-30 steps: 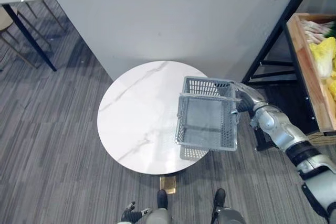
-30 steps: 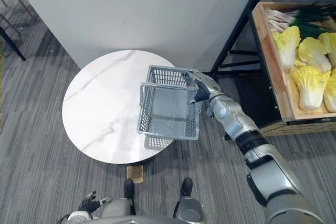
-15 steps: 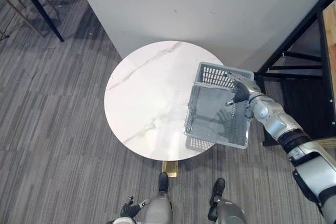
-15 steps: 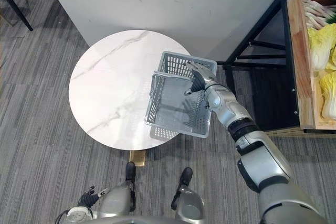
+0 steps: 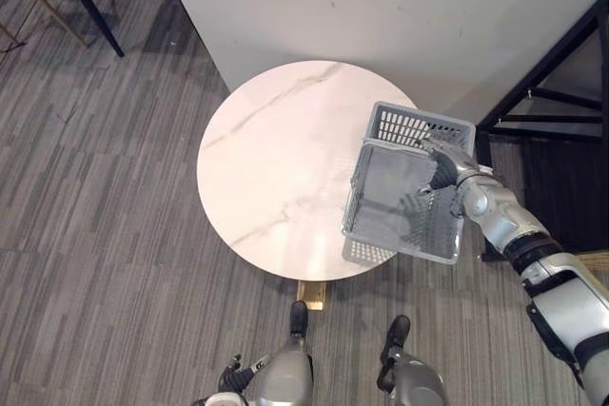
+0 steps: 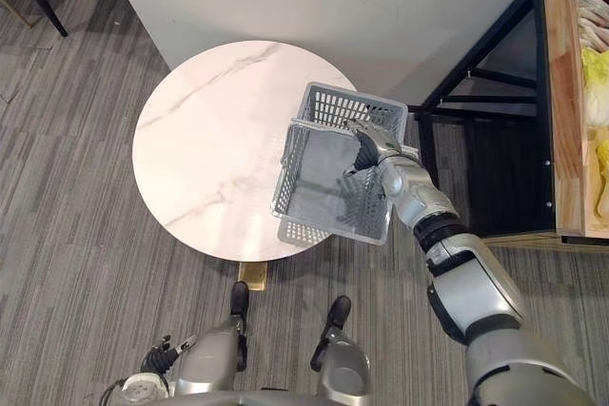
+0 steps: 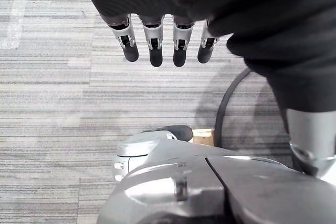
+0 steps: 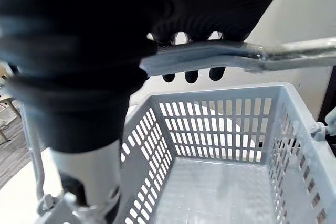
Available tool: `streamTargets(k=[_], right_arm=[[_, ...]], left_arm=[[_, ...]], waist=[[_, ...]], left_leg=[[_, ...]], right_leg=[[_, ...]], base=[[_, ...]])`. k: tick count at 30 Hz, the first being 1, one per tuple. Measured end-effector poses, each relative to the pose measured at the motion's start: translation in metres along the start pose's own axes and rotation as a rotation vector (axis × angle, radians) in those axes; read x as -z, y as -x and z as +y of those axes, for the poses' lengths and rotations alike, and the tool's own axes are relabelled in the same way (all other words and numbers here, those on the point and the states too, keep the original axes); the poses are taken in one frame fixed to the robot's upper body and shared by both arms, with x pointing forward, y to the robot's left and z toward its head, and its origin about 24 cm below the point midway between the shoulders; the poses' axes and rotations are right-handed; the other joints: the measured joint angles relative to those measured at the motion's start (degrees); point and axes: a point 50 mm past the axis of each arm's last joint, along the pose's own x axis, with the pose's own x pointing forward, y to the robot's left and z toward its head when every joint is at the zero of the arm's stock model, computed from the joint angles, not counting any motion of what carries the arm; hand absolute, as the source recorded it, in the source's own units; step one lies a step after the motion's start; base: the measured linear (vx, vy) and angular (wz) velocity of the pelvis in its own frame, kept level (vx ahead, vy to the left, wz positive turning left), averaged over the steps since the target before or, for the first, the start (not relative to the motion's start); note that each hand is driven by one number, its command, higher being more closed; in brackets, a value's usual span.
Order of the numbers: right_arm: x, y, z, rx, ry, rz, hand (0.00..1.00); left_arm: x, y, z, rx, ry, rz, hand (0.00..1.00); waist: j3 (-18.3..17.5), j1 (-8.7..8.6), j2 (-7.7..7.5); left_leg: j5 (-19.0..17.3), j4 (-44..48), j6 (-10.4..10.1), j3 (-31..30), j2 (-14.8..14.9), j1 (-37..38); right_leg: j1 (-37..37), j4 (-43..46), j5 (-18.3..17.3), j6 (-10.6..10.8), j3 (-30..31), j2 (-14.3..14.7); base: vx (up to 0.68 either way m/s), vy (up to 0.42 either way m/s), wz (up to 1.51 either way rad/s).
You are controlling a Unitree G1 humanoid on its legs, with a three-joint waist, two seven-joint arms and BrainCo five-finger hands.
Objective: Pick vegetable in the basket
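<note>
– Grey striped carpet (image 5: 95, 187) all round, and a round white marble table (image 5: 276, 168) set close to a pale wall (image 5: 381, 7). What containers do you see?

– Two. A grey plastic basket (image 6: 357, 106) with slotted walls sits over the table's right edge, part of it out past the rim above the carpet. Further right, a wooden crate (image 6: 561, 121) lies in a black rack (image 5: 552, 64).

– What is in the basket?

– The right wrist view looks straight into it, and its grey bottom is bare.

– And the crate?

– Pale yellow cabbages (image 6: 598, 73), with whitish stalks (image 6: 595, 11) at the far end. So the vegetables are in the crate, well apart from the basket.

– Who has the basket?

– No hand yet. The right hand's fingers are open at the handle (image 8: 210, 56), dark tips showing just under the bar. Whether the basket's base touches the tabletop I cannot tell.

– The other hand?

– The left hand (image 7: 155, 40) is low at the robot's side over the carpet, fingers in a loose, nearly straight row, holding nothing.
</note>
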Motion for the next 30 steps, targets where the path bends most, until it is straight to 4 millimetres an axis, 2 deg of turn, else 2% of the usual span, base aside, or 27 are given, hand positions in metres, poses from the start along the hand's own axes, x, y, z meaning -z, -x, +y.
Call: streamTargets(k=[8,9,21,30], right_arm=[[0.008,-0.003,-0.012,0.043,-0.009,0.042,0.0],[0.011,-0.003,-0.014,0.051,-0.019,0.057,1.0],[0.022,-0.003,-0.025,0.082,-0.007,0.1,1.0],[0.03,0.0,-0.023,0.064,0.026,0.118,1.0]], left_arm=[[-0.003,-0.001,-0.001,0.008,-0.014,-0.01,0.0],[-0.003,-0.001,-0.002,0.008,-0.014,-0.013,0.0],[-0.008,-0.001,-0.004,0.02,-0.032,-0.033,0.0],[-0.008,-0.001,-0.004,0.022,-0.039,-0.034,0.0]], waist=[[0.9,-0.04,0.42],[1.2,0.0,0.53],[2.4,0.24,1.3],[2.4,0.3,1.29]], left_leg=[[0.2,0.0,0.2,-0.1,-0.2,-0.8],[0.2,0.0,0.3,-0.1,-0.3,-0.9],[0.4,0.0,0.6,-0.3,-1.1,-0.9],[0.5,0.0,0.6,-0.6,-1.2,-0.2]], right_leg=[[-0.7,-0.1,0.0,0.0,-0.2,-0.2],[-0.8,-0.1,0.2,-0.2,-0.2,-0.2],[-0.8,-0.1,0.5,-0.1,-0.2,-1.1],[0.2,-0.2,0.5,-0.1,-0.6,-1.1]], base=[[0.0,0.0,0.0],[0.0,0.0,0.0],[0.0,0.0,0.0],[0.0,0.0,0.0]])
